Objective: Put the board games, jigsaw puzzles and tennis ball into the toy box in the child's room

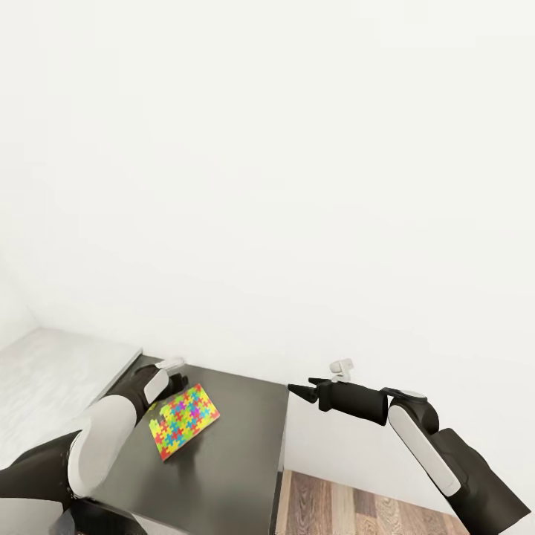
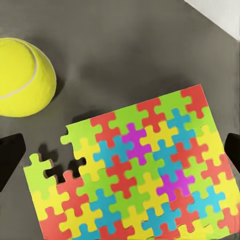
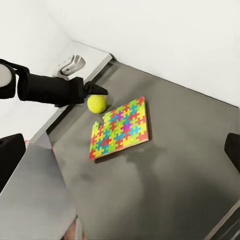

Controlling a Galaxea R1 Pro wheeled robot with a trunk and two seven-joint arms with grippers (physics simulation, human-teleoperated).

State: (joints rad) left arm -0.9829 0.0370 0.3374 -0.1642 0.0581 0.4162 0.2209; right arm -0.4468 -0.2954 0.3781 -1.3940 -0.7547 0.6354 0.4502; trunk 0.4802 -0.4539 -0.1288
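Note:
A jigsaw puzzle point(image 1: 184, 420) point(image 2: 140, 170) point(image 3: 120, 127) with a notched corner lies flat on the table's dark grey lower wing point(image 1: 238, 453) point(image 3: 175, 175). The tennis ball point(image 2: 20, 77) point(image 3: 97, 103) rests on the wing just beside that notched corner. My left gripper point(image 3: 97, 90) point(image 2: 120, 150) hovers open above the ball and the puzzle's edge, holding nothing. Off the wing's right edge, my right gripper point(image 1: 297, 389) hangs open and empty, its fingertips point(image 3: 10, 155) set wide apart.
The table's pale grey top point(image 1: 52, 371) point(image 3: 75, 55) adjoins the wing on the left. A white wall point(image 1: 297, 186) stands close behind. Wood-plank floor point(image 1: 357, 513) shows to the right of the wing, below my right arm.

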